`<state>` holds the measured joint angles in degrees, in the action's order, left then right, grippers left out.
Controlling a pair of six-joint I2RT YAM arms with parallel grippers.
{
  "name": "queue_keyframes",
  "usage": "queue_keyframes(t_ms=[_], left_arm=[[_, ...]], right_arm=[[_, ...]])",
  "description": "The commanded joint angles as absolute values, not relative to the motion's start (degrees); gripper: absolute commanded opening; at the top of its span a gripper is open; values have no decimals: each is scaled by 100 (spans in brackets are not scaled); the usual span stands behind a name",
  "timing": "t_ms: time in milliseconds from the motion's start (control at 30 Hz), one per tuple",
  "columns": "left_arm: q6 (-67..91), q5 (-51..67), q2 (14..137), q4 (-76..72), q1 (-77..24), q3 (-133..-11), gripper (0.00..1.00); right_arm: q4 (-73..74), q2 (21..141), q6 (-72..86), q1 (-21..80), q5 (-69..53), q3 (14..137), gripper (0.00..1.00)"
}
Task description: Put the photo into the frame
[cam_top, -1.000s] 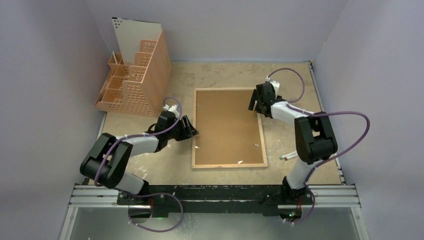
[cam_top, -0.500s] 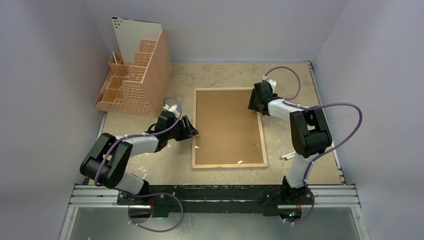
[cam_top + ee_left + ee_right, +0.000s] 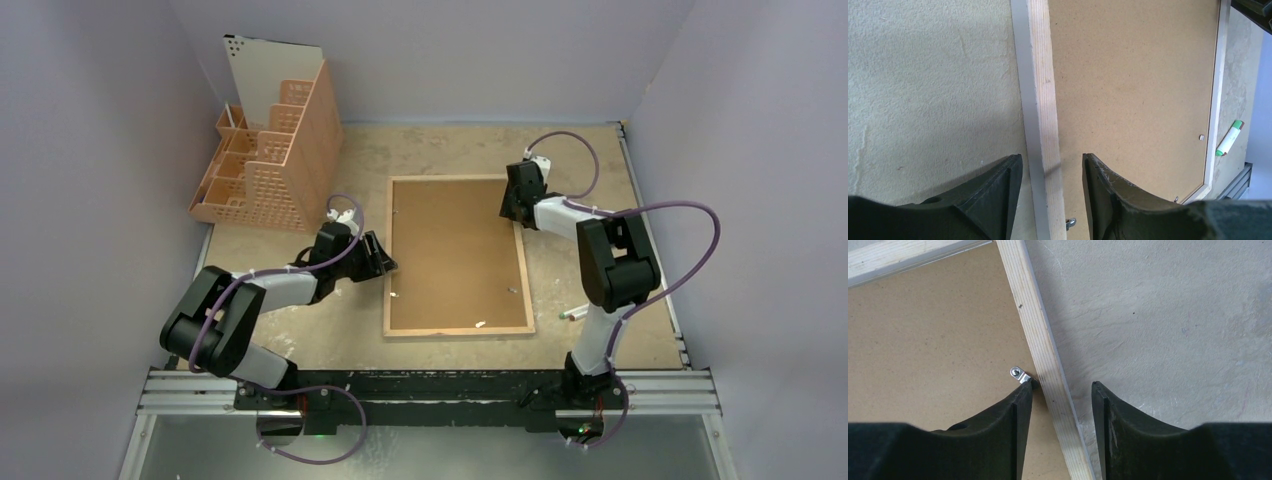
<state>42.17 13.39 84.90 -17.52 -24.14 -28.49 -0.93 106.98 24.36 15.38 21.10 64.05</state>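
While one frame (image 3: 457, 330) lies back-up | left jaws, right jaws: both apart, straddling its rim

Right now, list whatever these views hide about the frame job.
- Photo: recognisable in no view; the backing sheet covers the inside of the frame.
- Frame front: face down, every view.
- White sheet in the organizer: far side turned away, top view.

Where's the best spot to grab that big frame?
Probably a long wooden side rim, from straight above. The frame lies flat, back up, so that narrow strip is what open jaws can straddle: one outside it, one over the brown backing board.
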Motion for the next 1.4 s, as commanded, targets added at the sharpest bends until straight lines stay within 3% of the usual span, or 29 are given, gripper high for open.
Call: queue_keyframes(t_ms=[0, 233, 633, 700, 833, 1133, 1367], left_arm=[[3999, 1248, 8665, -1222, -2408, -2788, 50], [3990, 1248, 8673, -1213, -2408, -2786, 51], [3973, 1205, 8683, -1187, -2408, -2787, 50], [3976, 1204, 8692, -1178, -2404, -2795, 50], [3969, 1200, 8677, -1154, -2408, -2801, 50], [3986, 1169, 8581, -1142, -2408, -2787, 50], [4033, 1180, 8429, -1136, -2408, -2774, 51]], right_arm=[[-207, 10844, 2349, 1523, 2194, 6460, 50], [-198, 10952, 2384, 1508, 2274, 6611, 49], [-29, 11217, 2316, 1478, 2159, 6892, 30], [-18, 11219, 2305, 1479, 2164, 6908, 30], [-18, 11125, 2408, 1458, 2283, 6887, 35], [-26, 10161, 2713, 1405, 1979, 6304, 70], [-18, 9332, 3021, 1403, 1343, 5538, 76]])
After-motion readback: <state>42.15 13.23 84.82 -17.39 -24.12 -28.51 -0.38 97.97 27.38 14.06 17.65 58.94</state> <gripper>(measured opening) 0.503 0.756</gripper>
